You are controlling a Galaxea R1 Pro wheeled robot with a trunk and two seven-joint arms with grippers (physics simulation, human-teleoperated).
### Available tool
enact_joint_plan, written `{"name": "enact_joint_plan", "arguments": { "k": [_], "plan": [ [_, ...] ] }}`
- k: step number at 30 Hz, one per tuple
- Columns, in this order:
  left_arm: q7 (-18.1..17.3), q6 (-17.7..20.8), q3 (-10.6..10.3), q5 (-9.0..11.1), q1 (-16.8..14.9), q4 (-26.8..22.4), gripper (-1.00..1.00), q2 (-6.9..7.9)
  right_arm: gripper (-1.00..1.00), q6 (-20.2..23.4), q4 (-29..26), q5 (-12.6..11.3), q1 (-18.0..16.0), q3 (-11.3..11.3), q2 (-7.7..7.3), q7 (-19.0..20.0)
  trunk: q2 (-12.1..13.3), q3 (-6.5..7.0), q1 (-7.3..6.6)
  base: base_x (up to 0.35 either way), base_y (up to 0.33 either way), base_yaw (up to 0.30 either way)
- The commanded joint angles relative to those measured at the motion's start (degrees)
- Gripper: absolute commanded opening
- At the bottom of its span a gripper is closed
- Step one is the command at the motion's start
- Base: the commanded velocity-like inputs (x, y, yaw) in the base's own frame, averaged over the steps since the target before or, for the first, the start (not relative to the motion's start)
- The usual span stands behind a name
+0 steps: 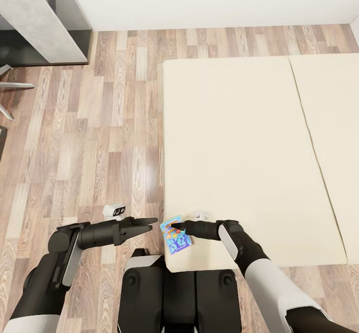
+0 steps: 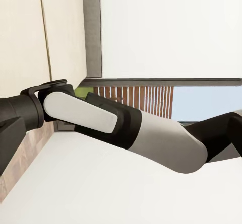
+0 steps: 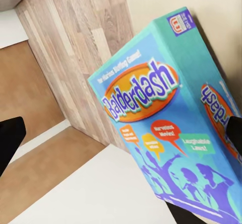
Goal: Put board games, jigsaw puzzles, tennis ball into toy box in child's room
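A small blue board game with "Balderdash" on its front sits at the near left corner of the bed, partly over the mattress edge. My right gripper is at the box, open. One of its fingers is against the box's side and the other stands well off it. My left gripper hovers over the floor just left of the box, open and holding nothing. The toy box, puzzles and tennis ball are out of view.
The cream mattress is bare apart from this box, with a seam down its right part. Wood floor lies left of the bed. The table's grey end and chair legs are at the far left.
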Motion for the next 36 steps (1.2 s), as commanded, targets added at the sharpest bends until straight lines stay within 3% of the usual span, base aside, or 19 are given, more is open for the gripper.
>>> {"name": "enact_joint_plan", "arguments": {
  "k": [1, 36],
  "plan": [
    [-0.2, 0.6, 0.0, 0.0, 0.0, 0.0, 1.00, 0.03, 1.00, 0.4, -0.1, -0.3, 0.0, 0.0, -0.01, -0.1, -0.1, -0.06, 0.03, 0.000, 0.000, 0.000],
    [-0.2, 0.6, 0.1, 0.0, 0.0, 0.0, 1.00, 0.07, 1.00, 0.3, -0.3, -0.4, 0.0, 0.0, -0.09, 0.0, -0.1, -0.06, 0.03, 0.000, 0.000, 0.000]
  ]
}}
